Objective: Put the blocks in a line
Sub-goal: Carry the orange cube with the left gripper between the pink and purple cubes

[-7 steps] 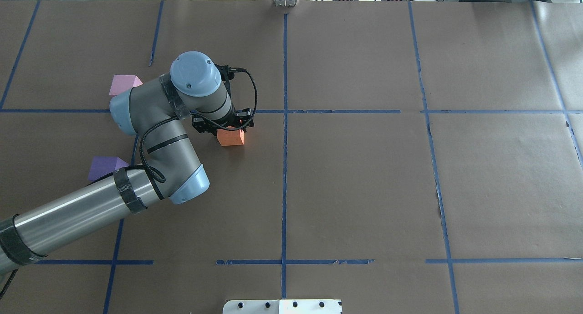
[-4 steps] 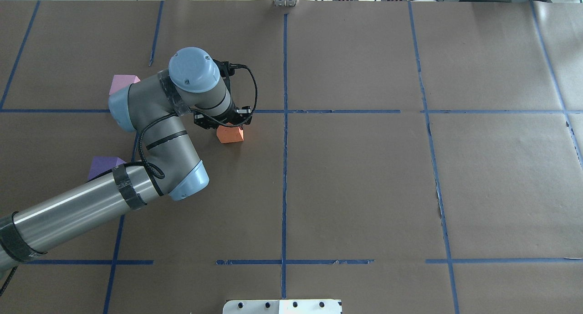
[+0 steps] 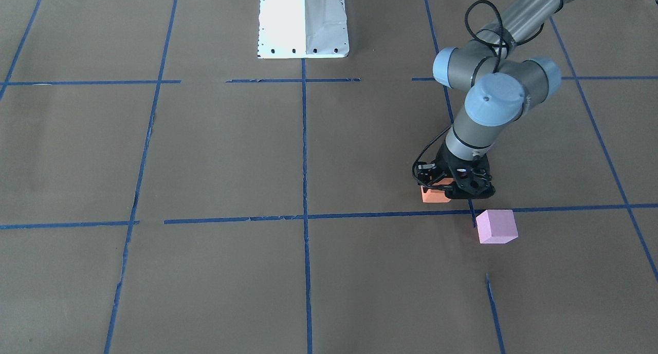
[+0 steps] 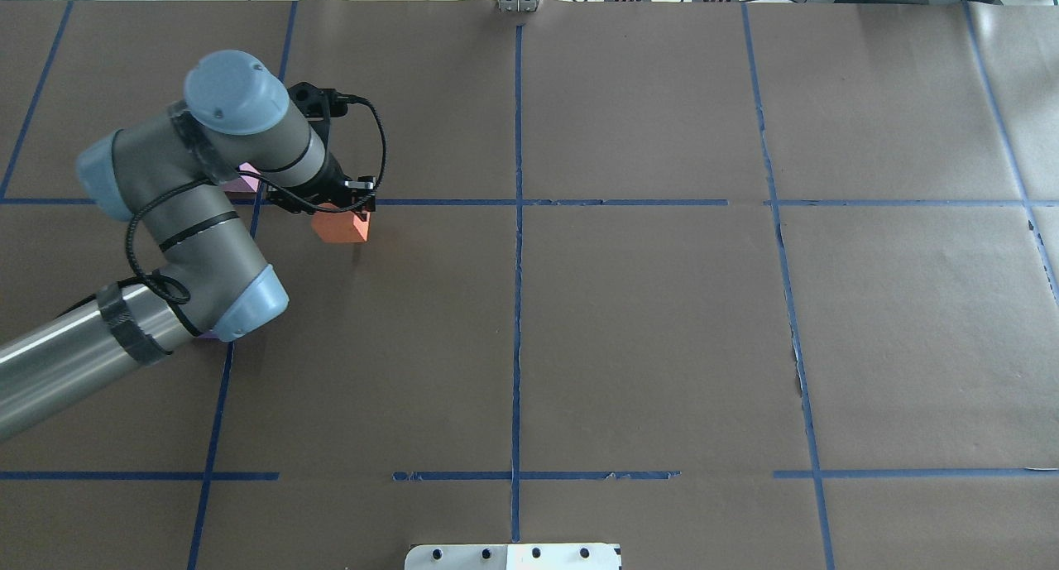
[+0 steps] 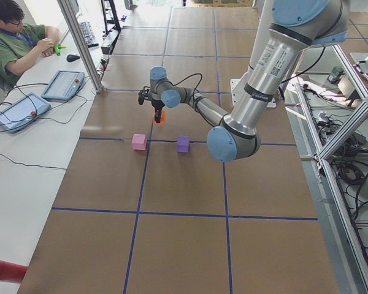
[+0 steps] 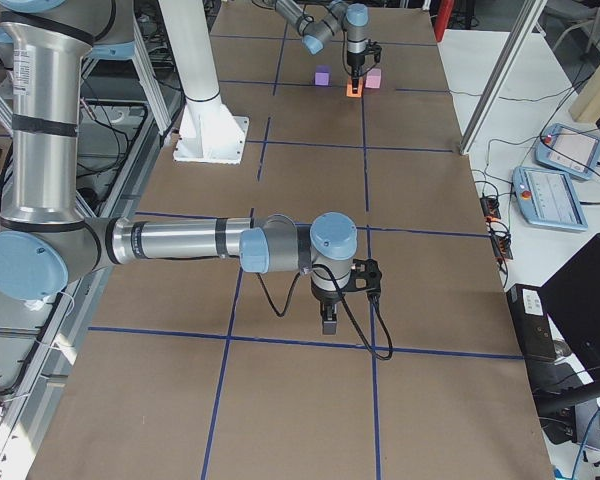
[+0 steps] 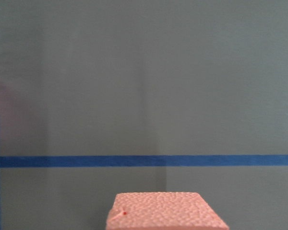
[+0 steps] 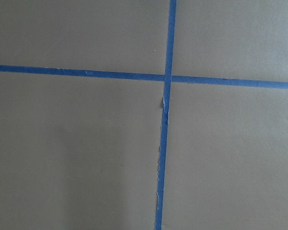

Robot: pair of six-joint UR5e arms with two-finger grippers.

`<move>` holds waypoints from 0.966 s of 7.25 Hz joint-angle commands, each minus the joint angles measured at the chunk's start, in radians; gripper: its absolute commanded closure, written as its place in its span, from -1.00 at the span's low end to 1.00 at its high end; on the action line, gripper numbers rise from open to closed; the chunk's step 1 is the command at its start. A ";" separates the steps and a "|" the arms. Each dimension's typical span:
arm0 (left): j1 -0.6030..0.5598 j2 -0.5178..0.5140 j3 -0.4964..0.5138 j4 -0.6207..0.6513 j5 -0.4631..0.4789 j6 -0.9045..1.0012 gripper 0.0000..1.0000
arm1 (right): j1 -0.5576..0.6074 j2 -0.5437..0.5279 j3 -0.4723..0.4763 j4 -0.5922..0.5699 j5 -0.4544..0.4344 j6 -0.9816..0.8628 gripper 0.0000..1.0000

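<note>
Orange foam is what your left gripper has hold of: its jaws are closed onto two opposite sides of the orange block, with the wrist pointing straight down. From these views you cannot tell whether the block is clear of the table or resting on it. What matters for placing it is where the other two blocks lie. The pink block sits near the gripper, to the robot's left and a little farther from the base, just across the blue tape line that the orange block is on the robot's side of. The purple block is also to the left, but closer to the base and partly under the arm's elbow in the overhead view. The pink and purple blocks already form a row running away from the robot, and the orange block sits to the right of that row, level with the gap between them. So the carry probably has to go leftward into that gap, or out beyond the pink block. The left arm is much the nearer one. The right gripper hangs over bare table well away, and you cannot tell how wide it stands.
</note>
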 commanded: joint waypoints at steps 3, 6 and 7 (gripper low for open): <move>-0.038 0.136 -0.006 -0.015 -0.007 0.101 0.58 | 0.000 0.000 0.000 0.000 0.000 0.000 -1.00; -0.035 0.147 -0.004 -0.017 -0.007 0.129 -0.90 | 0.000 0.000 0.000 0.000 0.000 0.000 -1.00; -0.035 0.147 -0.007 -0.029 -0.007 0.118 -1.00 | 0.000 0.000 0.000 0.000 0.000 0.000 -1.00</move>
